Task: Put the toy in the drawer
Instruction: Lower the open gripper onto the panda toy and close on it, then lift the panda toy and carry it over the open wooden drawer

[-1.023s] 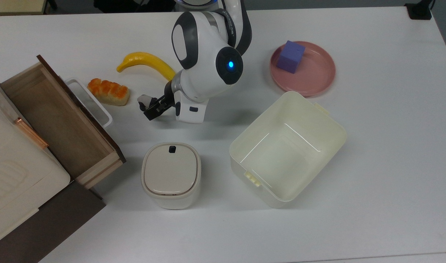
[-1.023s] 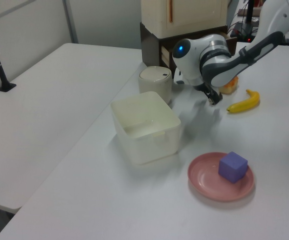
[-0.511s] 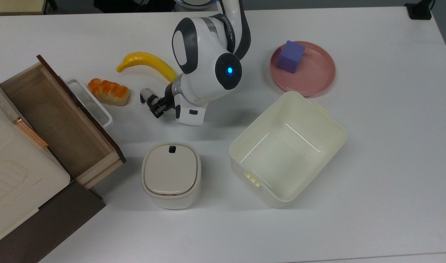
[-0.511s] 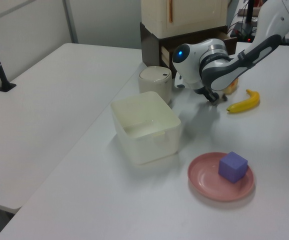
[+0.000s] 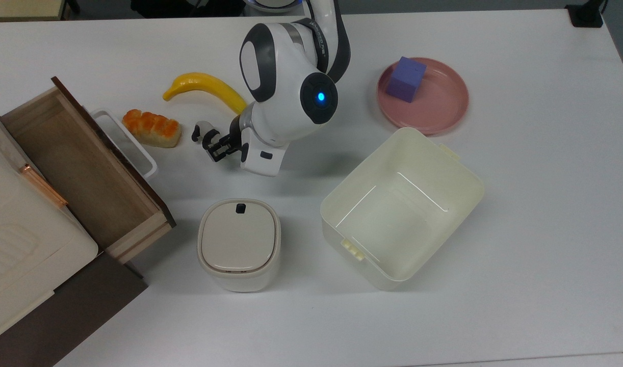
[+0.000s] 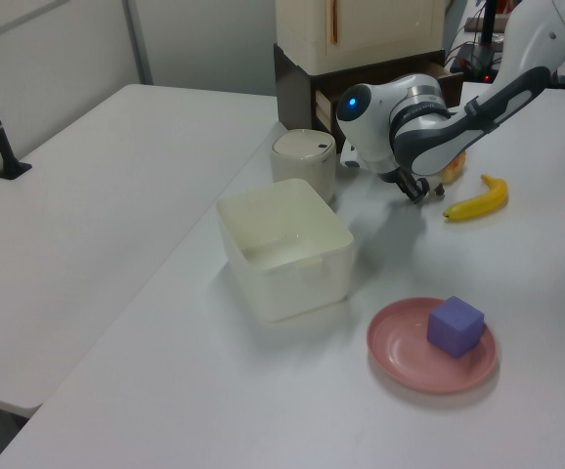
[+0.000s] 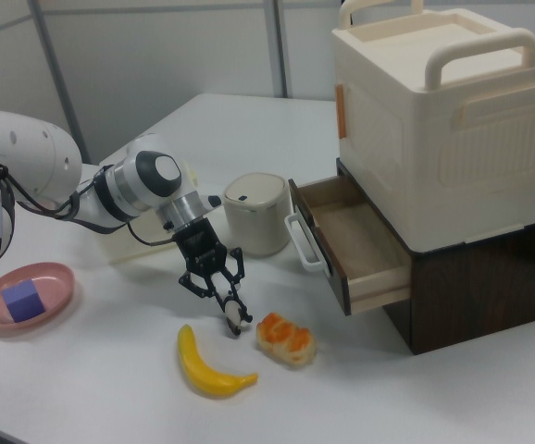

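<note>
Gripper (image 5: 212, 145) at the toy (image 5: 200, 130)
Its fingers flank the panda beside the bread loaf (image 5: 152, 128); the drawer (image 5: 82, 168) stands open.

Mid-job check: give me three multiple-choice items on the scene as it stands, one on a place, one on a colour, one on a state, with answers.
1. Where does the toy sit in the top view?
A. Inside the drawer
B. On the table between the bread loaf and the hand
C. On the pink plate

2. What colour is the cube on the pink plate?
A. Purple
B. Green
C. Red

3. What state is the drawer in?
A. Shut
B. Pulled open, nothing visible inside
C. Open and full

Answers:
1 B: it stands by the bread loaf, at the hand.
2 A: its faces show purple.
3 B: bare wood floor shows.
</note>
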Controlling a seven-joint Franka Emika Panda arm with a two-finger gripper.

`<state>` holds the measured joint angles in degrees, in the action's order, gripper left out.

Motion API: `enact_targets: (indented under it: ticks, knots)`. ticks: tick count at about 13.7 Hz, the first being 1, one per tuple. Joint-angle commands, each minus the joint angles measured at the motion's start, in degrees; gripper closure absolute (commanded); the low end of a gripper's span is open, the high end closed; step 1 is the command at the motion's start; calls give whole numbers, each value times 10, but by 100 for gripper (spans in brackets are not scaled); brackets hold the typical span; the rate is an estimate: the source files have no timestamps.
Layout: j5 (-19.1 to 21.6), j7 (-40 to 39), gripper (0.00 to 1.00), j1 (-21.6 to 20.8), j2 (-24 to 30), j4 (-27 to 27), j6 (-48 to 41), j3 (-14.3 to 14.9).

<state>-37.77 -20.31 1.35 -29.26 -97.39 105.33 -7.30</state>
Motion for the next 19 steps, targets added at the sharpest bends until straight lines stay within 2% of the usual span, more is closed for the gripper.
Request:
enact_targets:
  ticks: [1,7,10,14,15,17,19]
  knots:
    - [9,10,100,1,32,-3,-7,1]
    - [83,8,100,8,99,20,-31,0]
    - [158,20,100,41,120,73,-34,6]
    - [180,95,100,71,119,116,-22,12]
    - [196,102,100,78,120,123,-21,12]
    - [246,106,100,100,125,148,-21,27]
    - [268,106,100,103,125,172,-16,57]
